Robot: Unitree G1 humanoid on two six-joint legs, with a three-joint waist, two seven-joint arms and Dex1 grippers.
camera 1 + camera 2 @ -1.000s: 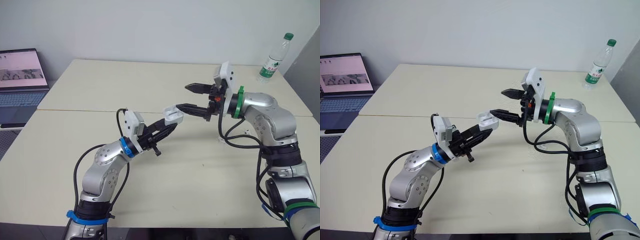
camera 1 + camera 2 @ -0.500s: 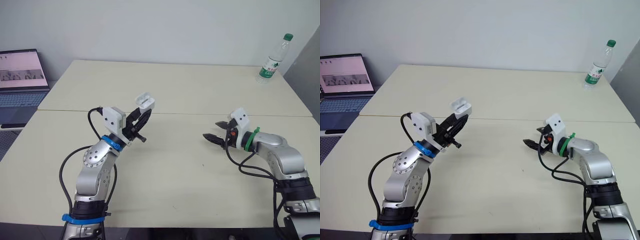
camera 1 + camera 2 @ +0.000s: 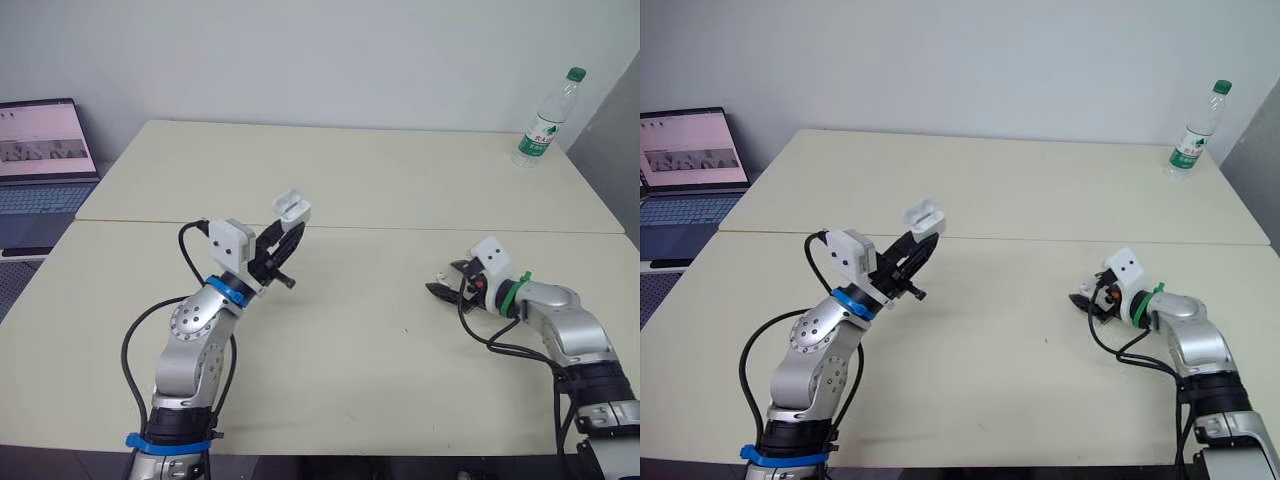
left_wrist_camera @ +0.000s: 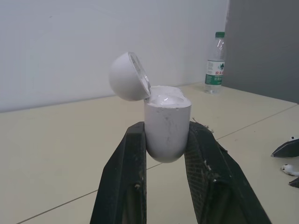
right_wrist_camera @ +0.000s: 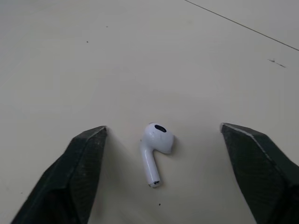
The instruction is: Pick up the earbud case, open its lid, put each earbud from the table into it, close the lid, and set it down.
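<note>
My left fingers (image 3: 287,238) clamp the earbud case (image 4: 167,133) by its lower body, holding it upright above the bench (image 3: 400,190) with its lid (image 4: 128,77) swung open. The step in hand, I judge, is fetching an earbud. Over to the right, my right fingers (image 3: 442,283) are spread wide and low over the bench. An earbud (image 5: 155,149) lies flat between them, touching neither. Next I should settle down, close gently across its bulb and stem, then carry it to the open case.

Two pale tables (image 3: 400,180) — plain wall (image 3: 300,60) behind — laptop (image 3: 40,165) beside.
</note>
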